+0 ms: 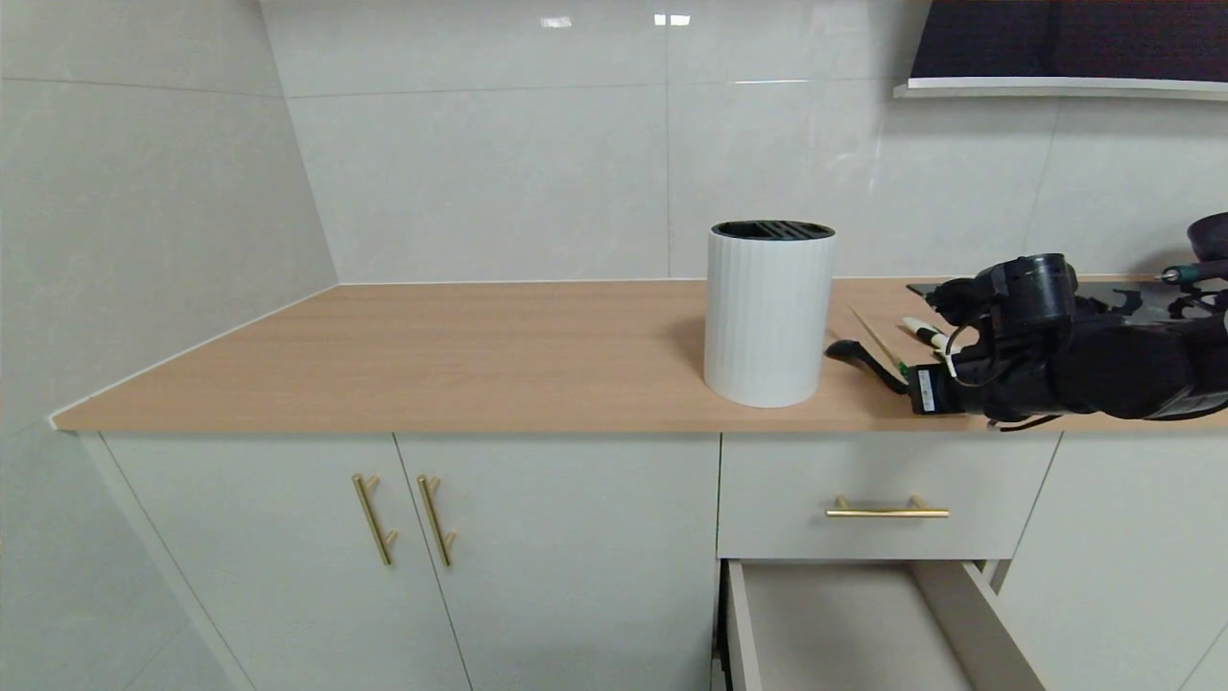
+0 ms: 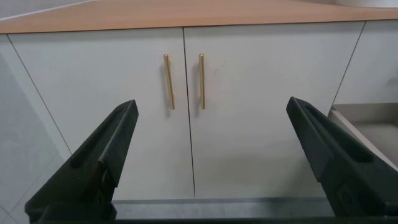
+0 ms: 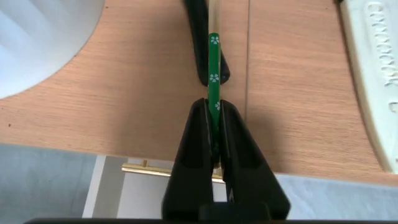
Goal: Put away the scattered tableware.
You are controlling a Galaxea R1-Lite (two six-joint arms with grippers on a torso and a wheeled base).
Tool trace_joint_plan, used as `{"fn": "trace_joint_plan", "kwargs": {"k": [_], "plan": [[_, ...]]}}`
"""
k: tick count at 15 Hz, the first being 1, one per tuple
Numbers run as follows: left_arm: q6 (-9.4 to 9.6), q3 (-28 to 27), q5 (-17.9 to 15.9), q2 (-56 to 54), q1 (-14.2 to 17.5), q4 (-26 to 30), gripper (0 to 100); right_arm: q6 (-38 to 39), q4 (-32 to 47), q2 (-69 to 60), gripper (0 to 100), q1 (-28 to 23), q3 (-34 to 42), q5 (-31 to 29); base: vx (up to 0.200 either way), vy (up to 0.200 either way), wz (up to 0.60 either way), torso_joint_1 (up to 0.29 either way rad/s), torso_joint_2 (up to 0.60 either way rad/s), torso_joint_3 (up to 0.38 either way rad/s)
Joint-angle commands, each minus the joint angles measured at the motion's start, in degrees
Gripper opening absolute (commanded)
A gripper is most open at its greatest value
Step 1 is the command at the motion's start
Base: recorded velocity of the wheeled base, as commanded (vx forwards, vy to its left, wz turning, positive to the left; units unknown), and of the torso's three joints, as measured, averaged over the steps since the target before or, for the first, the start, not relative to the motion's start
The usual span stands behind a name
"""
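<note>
Between the clenched right fingers [image 3: 198, 127], a green chopstick [image 3: 214, 59] was pinched near one end, risking a swivel and slip on lifting.

Wooden countertop [image 1: 432, 355] bears white ribbed holder [image 1: 767, 317]; black-handled utensil [image 1: 857, 357] and chopstick [image 1: 871, 336] just beside

The right arm [image 1: 1103, 369] covers part of the tableware [image 1: 923, 333] near the countertop's [image 1: 432, 355] right end. The green-tipped chopstick's [image 3: 214, 62] near end vanishes between the fingers of the right gripper [image 3: 214, 106]; beneath it a dark handle [image 3: 198, 37], perhaps a spoon's, runs out of frame. The open drawer [image 1: 844, 624] is cut off by the lower edge.
</note>
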Motion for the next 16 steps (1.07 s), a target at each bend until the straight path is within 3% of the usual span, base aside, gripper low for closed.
{"fn": "trace_joint_plan", "kwargs": {"k": [1, 7, 9, 10, 11, 13, 16], "plan": [[0.0, 0.0, 0.0, 0.0, 0.0, 0.0, 100, 0.0, -0.1, -1.9, 0, 0.0, 0.2, -1.0, 0.0, 0.0, 0.0, 0.0, 0.0, 0.0], [0.0, 0.0, 0.0, 0.0, 0.0, 0.0, 100, 5.9, 0.3, -17.0, 0, 0.7, 7.7, -0.9, 0.0, 0.0, 0.0, 0.0, 0.0, 0.0], [0.0, 0.0, 0.0, 0.0, 0.0, 0.0, 100, 6.0, 4.1, -22.9, 0, 0.8, 10.0, -0.2, 0.0, 0.0, 0.0, 0.0, 0.0, 0.0], [0.0, 0.0, 0.0, 0.0, 0.0, 0.0, 100, 6.0, 6.8, -24.7, 0, 0.8, 10.7, 0.8, 0.0, 0.0, 0.0, 0.0, 0.0, 0.0], [0.0, 0.0, 0.0, 0.0, 0.0, 0.0, 100, 5.7, 10.2, -28.7, 0, 0.7, 13.0, 7.1, 0.0, 0.0, 0.0, 0.0, 0.0, 0.0], [0.0, 0.0, 0.0, 0.0, 0.0, 0.0, 100, 5.2, 10.7, -34.0, 0, 0.7, 17.5, 12.1, 0.0, 0.0, 0.0, 0.0, 0.0, 0.0], [0.0, 0.0, 0.0, 0.0, 0.0, 0.0, 100, 1.5, 10.2, -38.5, 0, 0.6, 22.3, 13.5, 0.0, 0.0, 0.0, 0.0, 0.0, 0.0]]}}
